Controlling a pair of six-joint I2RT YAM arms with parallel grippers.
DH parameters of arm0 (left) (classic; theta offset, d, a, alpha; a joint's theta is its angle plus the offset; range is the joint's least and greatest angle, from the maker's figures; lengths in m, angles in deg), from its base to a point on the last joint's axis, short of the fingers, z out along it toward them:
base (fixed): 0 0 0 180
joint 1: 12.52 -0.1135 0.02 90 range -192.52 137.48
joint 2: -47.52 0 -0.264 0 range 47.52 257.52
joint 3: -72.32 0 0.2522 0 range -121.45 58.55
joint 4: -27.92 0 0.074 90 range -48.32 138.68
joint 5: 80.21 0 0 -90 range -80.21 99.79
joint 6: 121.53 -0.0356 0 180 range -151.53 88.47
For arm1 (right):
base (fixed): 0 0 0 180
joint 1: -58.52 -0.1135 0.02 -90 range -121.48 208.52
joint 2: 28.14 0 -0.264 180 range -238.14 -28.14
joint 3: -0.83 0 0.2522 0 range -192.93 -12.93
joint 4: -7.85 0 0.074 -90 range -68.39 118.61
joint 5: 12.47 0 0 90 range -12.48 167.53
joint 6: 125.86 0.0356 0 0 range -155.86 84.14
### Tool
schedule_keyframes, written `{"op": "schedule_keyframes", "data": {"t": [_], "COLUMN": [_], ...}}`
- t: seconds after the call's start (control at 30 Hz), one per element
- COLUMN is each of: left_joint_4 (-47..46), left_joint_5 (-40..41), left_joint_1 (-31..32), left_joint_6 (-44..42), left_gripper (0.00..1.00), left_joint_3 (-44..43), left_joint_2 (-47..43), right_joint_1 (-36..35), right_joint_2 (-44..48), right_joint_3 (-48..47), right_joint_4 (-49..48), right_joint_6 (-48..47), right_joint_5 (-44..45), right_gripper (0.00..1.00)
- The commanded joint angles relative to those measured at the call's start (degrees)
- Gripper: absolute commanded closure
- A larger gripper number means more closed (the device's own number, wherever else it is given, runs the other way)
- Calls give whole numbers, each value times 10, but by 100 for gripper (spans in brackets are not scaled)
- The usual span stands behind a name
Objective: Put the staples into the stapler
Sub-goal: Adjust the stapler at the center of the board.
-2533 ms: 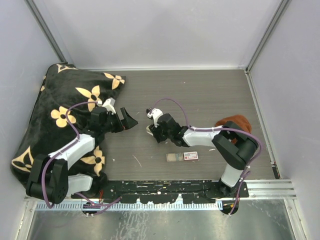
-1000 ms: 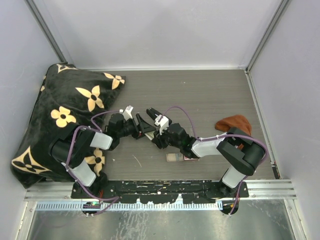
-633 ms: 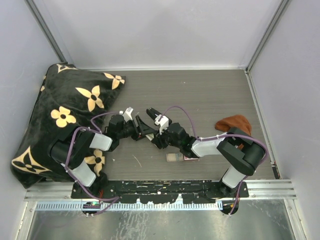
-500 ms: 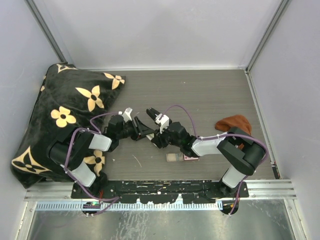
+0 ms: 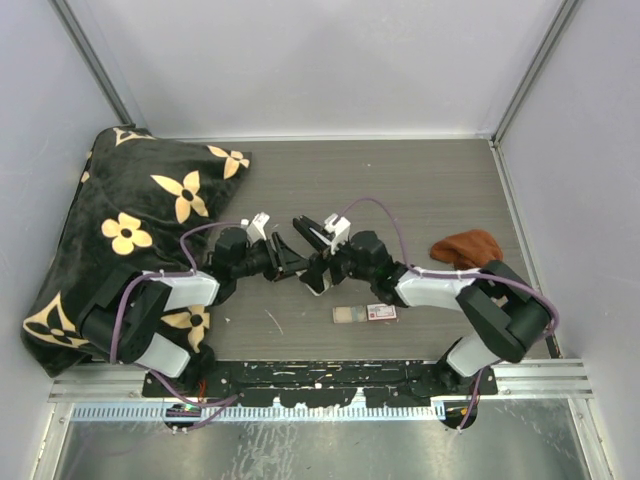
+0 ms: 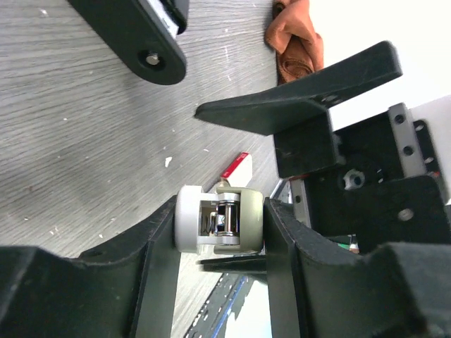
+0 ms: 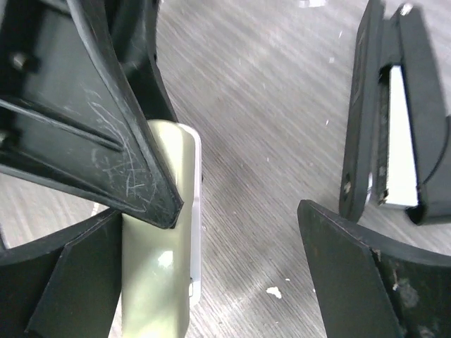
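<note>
- What moved?
- The right gripper (image 7: 211, 211) has let go. Before, it was half shut. Now its fingers are spread wide.
- And the left gripper (image 6: 219, 220)?
- It pinches the stapler (image 7: 158, 282) between its two fingers.
- Where are the staples (image 5: 347, 315)?
- They lie on the table (image 5: 420, 190), just beside the little red-and-white box (image 5: 381, 312), on the near side of both grippers. Nothing holds them.
</note>
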Motion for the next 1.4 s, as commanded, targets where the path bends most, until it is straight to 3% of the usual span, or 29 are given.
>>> {"op": "schedule_keyframes", "data": {"t": [0.0,0.27,0.37,0.6,0.67,0.9,1.03,1.07,1.37], "left_joint_4": [21,128,153,189,191,187,187,189,230], "left_joint_5": [-35,-82,-97,-102,-103,-122,-132,-133,-129], "left_joint_1": [0,0,0,0,0,0,1,1,1], "left_joint_6": [2,-21,-21,-29,-28,-20,-23,-27,-57], "left_gripper": [100,100,100,100,100,100,100,100,100], "left_joint_3": [-31,-86,-100,-119,-119,-119,-121,-122,-127], "left_joint_2": [-52,-135,-158,-191,-197,-215,-228,-230,-243], "right_joint_1": [51,94,93,72,71,71,71,71,71], "right_joint_2": [84,152,145,142,141,137,133,135,155], "right_joint_3": [-4,-23,-26,-27,-27,-17,-10,-8,0], "right_joint_4": [7,83,54,47,44,-44,-81,-83,-82], "right_joint_6": [47,141,195,222,233,328,369,373,398], "right_joint_5": [-110,-318,-391,-435,-435,-426,-422,-419,-403], "right_gripper": [0,0,0,1,7,53,93,99,96]}}
